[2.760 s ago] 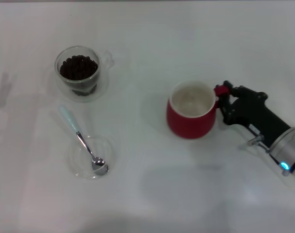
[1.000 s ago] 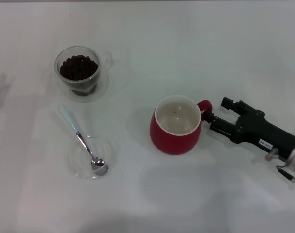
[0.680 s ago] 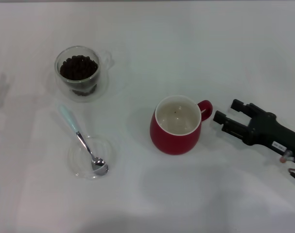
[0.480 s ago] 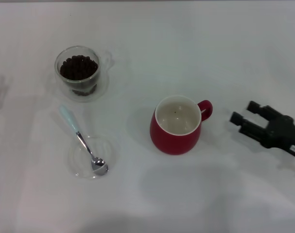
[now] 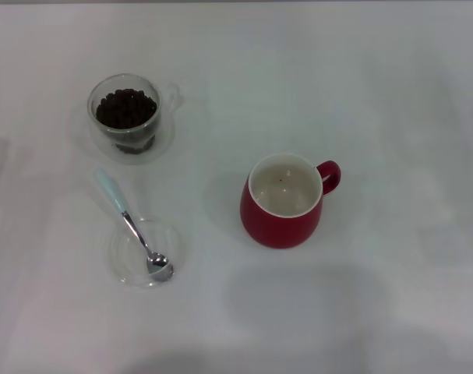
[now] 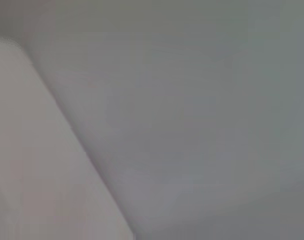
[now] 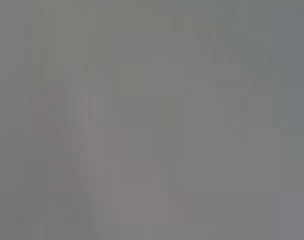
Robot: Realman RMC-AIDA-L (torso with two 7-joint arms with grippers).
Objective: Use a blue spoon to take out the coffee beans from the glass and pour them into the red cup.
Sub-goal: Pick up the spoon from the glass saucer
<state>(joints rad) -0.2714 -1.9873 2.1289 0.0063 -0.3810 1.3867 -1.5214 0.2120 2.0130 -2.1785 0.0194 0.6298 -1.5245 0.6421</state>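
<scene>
On the white tabletop (image 5: 376,93) the glass (image 5: 127,117) stands upright at the far left, holding a heap of coffee beans (image 5: 125,107). Just nearer, the blue spoon (image 5: 131,226) lies slanted, its metal bowl resting in a shallow clear dish (image 5: 145,253) and its pale handle reaching out over the rim toward the glass. The red cup (image 5: 285,200) stands upright well apart to the right, handle turned right, cream inside almost bare. Neither arm shows in the head view, and both wrist views give only grey blur, so I cannot tell how either gripper's jaws stand.

Upright red cup (image 5: 282,204), empty, handle rightward
</scene>
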